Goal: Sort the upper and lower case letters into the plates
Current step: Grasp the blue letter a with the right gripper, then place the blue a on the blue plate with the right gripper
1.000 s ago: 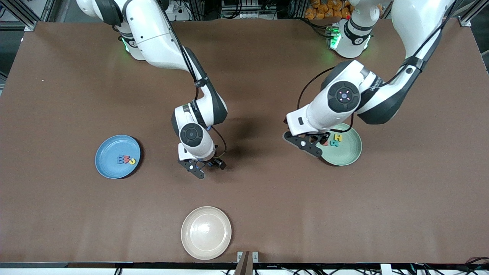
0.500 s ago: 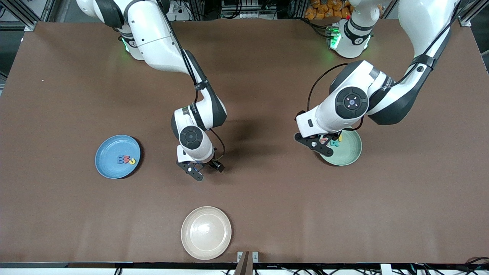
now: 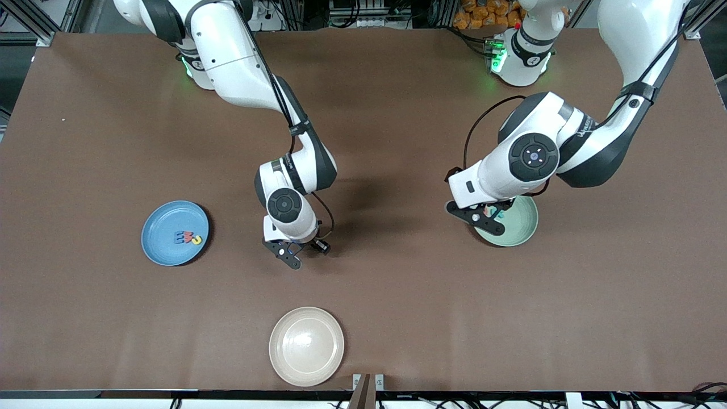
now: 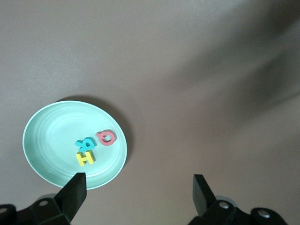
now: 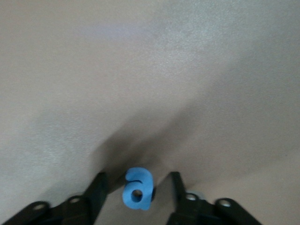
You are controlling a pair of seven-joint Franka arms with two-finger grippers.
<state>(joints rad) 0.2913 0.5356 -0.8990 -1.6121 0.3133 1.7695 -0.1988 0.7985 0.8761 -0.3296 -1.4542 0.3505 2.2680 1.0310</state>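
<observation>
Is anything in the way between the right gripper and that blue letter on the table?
Nothing visible. The blue letter lies on bare table between the right gripper's jaws, apart from both.

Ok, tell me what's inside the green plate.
The green plate holds three letters lying close together: a red one, a teal one and a yellow H. In the front view the left arm covers most of them.
</observation>
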